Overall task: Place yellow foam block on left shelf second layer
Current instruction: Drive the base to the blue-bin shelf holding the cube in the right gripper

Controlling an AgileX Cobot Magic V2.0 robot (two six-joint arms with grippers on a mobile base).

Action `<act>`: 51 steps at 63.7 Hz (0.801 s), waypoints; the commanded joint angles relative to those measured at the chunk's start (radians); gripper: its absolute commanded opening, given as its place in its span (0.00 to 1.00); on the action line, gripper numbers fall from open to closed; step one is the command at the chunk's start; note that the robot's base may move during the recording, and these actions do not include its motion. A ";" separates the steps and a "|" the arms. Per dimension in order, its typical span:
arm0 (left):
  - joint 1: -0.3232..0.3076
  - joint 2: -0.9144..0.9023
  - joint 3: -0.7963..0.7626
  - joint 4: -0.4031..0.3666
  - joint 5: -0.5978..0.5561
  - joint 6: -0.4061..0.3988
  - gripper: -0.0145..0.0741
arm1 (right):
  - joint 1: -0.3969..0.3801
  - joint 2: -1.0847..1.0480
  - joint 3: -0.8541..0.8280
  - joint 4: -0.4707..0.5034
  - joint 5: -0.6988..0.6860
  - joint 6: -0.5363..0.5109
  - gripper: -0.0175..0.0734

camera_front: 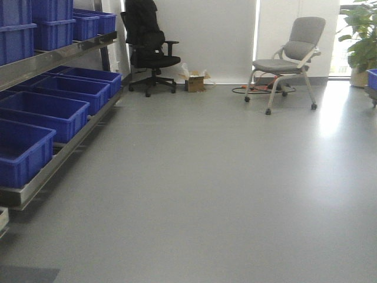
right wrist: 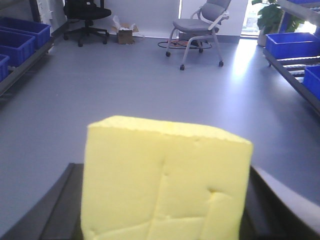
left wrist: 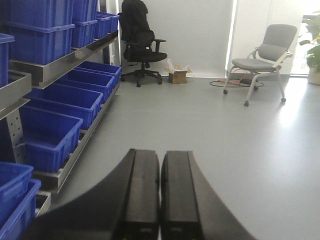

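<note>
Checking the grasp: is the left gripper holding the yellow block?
No, the left gripper is shut empty; the right gripper holds the yellow foam block.

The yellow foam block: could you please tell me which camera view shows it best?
The right wrist view: the yellow foam block fills the foreground, held in the right gripper. The front and left wrist views show none of it.

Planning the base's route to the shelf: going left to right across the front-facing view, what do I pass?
left shelf → black office chair → cardboard box → grey chair → potted plant
</note>
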 commanded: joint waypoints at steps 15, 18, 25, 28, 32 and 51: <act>0.000 -0.011 0.028 -0.007 -0.084 -0.004 0.32 | -0.007 -0.006 -0.029 -0.016 -0.087 -0.008 0.55; 0.000 -0.011 0.028 -0.007 -0.084 -0.004 0.32 | -0.007 -0.006 -0.029 -0.016 -0.087 -0.008 0.55; 0.000 -0.011 0.028 -0.007 -0.084 -0.004 0.32 | -0.007 -0.006 -0.029 -0.016 -0.087 -0.008 0.55; 0.000 -0.011 0.028 -0.007 -0.084 -0.004 0.32 | -0.007 -0.006 -0.029 -0.016 -0.087 -0.008 0.55; 0.000 -0.011 0.028 -0.007 -0.084 -0.004 0.32 | -0.007 -0.006 -0.029 -0.016 -0.087 -0.008 0.55; 0.000 -0.011 0.028 -0.007 -0.084 -0.004 0.32 | -0.007 -0.006 -0.029 -0.016 -0.087 -0.008 0.55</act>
